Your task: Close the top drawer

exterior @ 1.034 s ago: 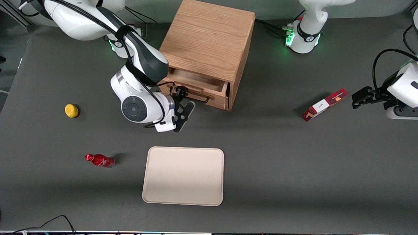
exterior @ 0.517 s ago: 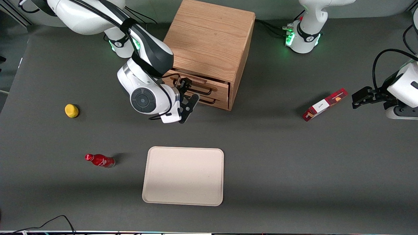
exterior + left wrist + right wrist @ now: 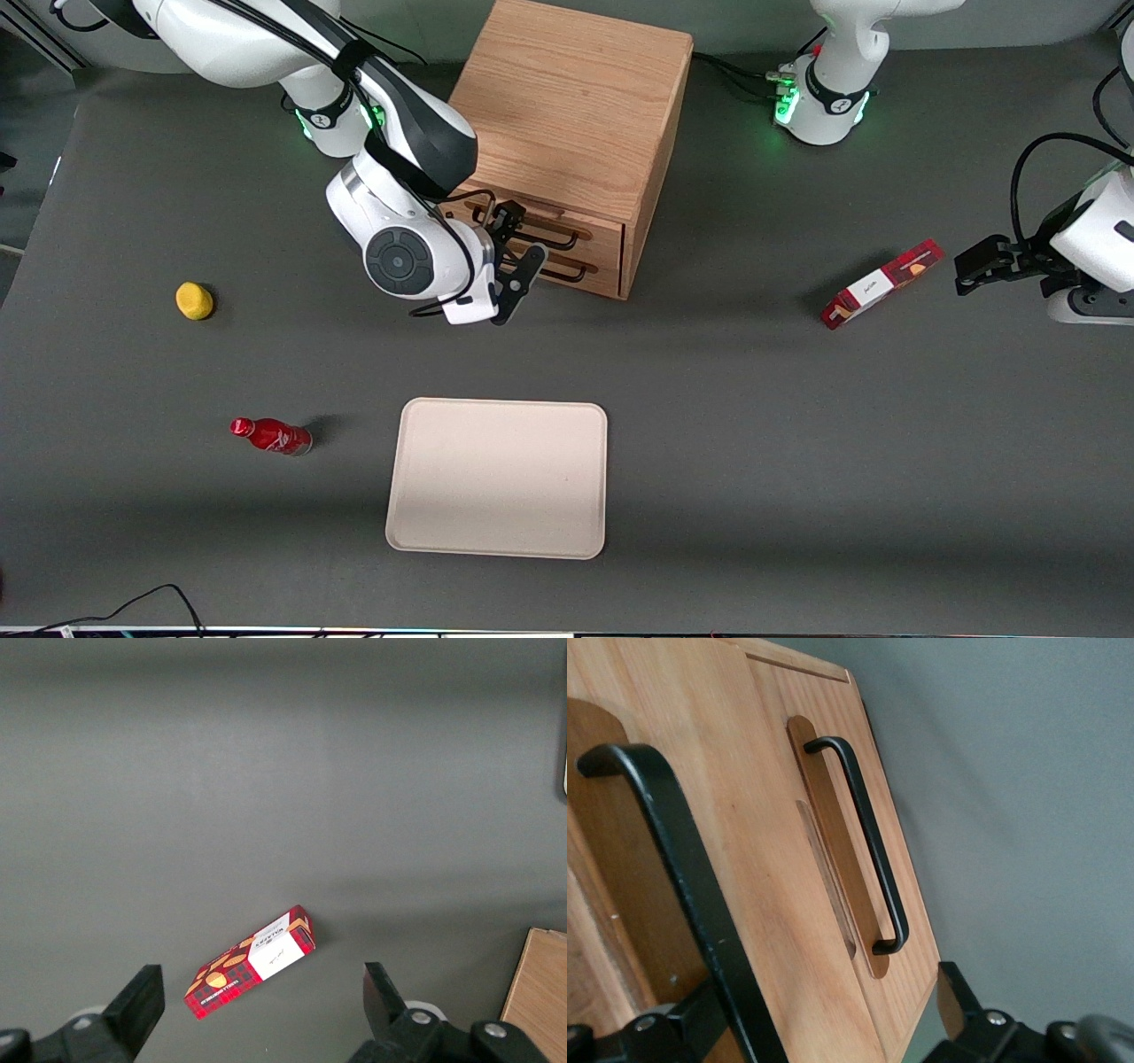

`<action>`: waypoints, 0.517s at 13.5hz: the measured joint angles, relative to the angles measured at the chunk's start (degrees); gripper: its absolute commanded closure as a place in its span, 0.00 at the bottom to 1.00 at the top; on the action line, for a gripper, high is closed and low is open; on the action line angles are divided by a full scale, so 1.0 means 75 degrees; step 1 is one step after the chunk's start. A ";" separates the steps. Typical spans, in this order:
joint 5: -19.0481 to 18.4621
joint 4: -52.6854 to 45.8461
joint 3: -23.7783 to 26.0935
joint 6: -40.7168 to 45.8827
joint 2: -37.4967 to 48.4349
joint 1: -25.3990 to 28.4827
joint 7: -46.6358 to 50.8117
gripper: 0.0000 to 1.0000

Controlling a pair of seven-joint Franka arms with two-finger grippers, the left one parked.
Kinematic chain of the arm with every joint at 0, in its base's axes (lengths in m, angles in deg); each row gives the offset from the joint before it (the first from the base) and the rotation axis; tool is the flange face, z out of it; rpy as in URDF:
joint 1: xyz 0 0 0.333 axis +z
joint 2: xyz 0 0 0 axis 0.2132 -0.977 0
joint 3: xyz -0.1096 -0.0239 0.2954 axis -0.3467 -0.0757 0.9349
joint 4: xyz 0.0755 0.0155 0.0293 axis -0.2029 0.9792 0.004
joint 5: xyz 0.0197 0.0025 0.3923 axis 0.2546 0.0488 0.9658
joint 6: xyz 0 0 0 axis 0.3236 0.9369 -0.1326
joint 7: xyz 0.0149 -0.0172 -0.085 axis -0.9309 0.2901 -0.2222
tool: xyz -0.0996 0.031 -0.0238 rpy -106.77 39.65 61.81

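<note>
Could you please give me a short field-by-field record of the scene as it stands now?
top drawer: pushed in, front about flush with cabinet
top handle: gripper at it, fingers open
lower handle: untouched
tray: nearer the front camera than the cabinet
lemon, red bottle: toward the working arm's end
red box: toward the parked arm's end
</note>
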 measured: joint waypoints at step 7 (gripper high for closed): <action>0.0525 -0.0047 -0.0061 0.0134 0.0062 -0.0079 0.0004 0.00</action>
